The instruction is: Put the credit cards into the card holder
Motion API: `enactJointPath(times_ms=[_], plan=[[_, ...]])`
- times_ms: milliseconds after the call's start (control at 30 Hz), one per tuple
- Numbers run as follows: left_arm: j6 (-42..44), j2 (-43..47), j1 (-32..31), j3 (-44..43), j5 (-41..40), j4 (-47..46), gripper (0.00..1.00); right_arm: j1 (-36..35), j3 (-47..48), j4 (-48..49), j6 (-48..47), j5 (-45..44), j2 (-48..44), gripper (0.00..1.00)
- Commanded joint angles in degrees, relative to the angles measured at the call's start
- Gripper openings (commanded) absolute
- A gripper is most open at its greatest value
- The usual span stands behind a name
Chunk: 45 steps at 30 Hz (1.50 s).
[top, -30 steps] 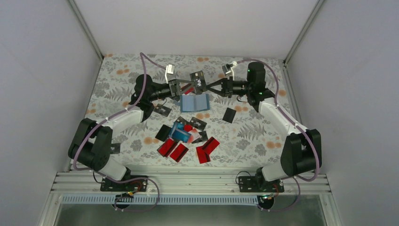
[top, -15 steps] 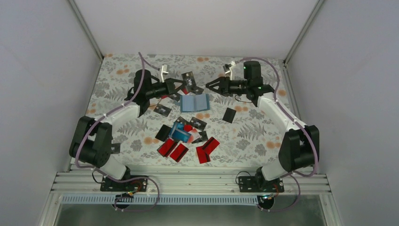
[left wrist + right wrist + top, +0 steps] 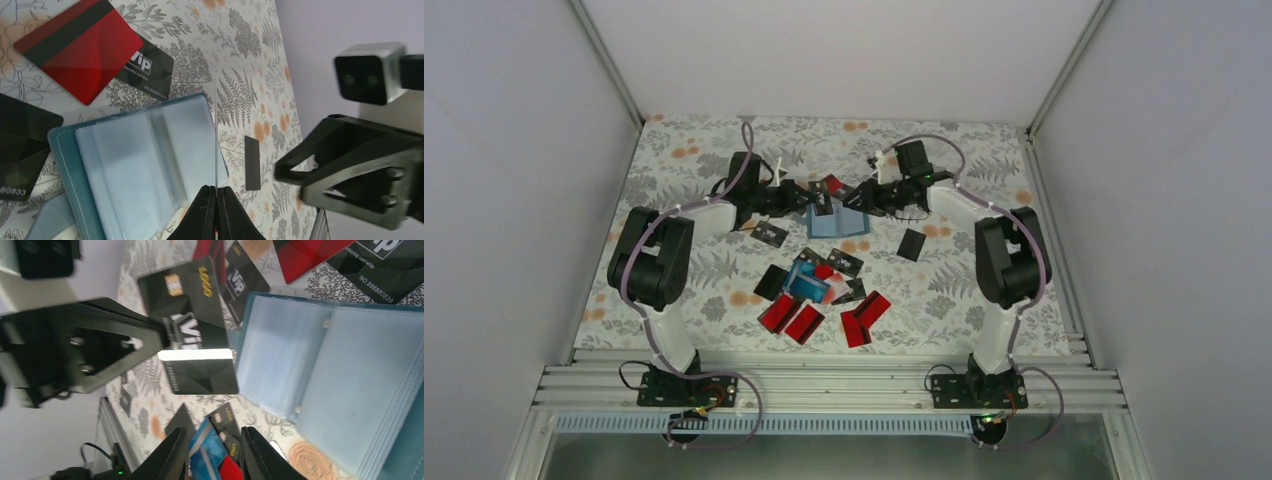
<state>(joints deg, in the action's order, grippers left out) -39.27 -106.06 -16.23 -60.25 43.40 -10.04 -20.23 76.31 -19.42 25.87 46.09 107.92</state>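
The teal-blue card holder lies open on the floral mat, its clear sleeves up; it also shows in the left wrist view and the right wrist view. My left gripper is shut on a black VIP card, which the left wrist view shows edge-on over the holder's edge. My right gripper is open and empty, just right of that card, above the holder. In its own view the right gripper faces the held card.
A pile of red, black and blue cards lies nearer the bases, with red cards at its front. Single black cards lie right and left of the holder. A red card lies behind it. White walls enclose the mat.
Both grippers have come down over the open holder. The left gripper carried the black card down; the right gripper moved left, apart from the card.
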Motion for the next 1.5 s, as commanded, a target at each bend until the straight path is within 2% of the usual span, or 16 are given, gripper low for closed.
enactJointPath(times_ms=[0, 200, 533, 1467], plan=[[3.92, -2.08, 0.09, -3.21, -0.14, 3.84, 0.02, -1.53, 4.36, -1.65, -2.35, -4.04, 4.84, 0.26], [3.55, -5.48, -0.03, -5.31, 1.77, 4.19, 0.02, -0.68, 7.42, -2.89, -3.57, -7.19, 10.27, 0.19], [3.3, -9.57, -1.1, -8.73, 3.13, 5.91, 0.02, 1.19, 5.95, -2.61, -3.98, -11.66, 14.17, 0.14], [-0.97, -14.41, -3.44, -9.56, -0.26, 4.86, 0.02, 2.02, 1.26, -0.25, -3.1, -9.97, 14.21, 0.11]])
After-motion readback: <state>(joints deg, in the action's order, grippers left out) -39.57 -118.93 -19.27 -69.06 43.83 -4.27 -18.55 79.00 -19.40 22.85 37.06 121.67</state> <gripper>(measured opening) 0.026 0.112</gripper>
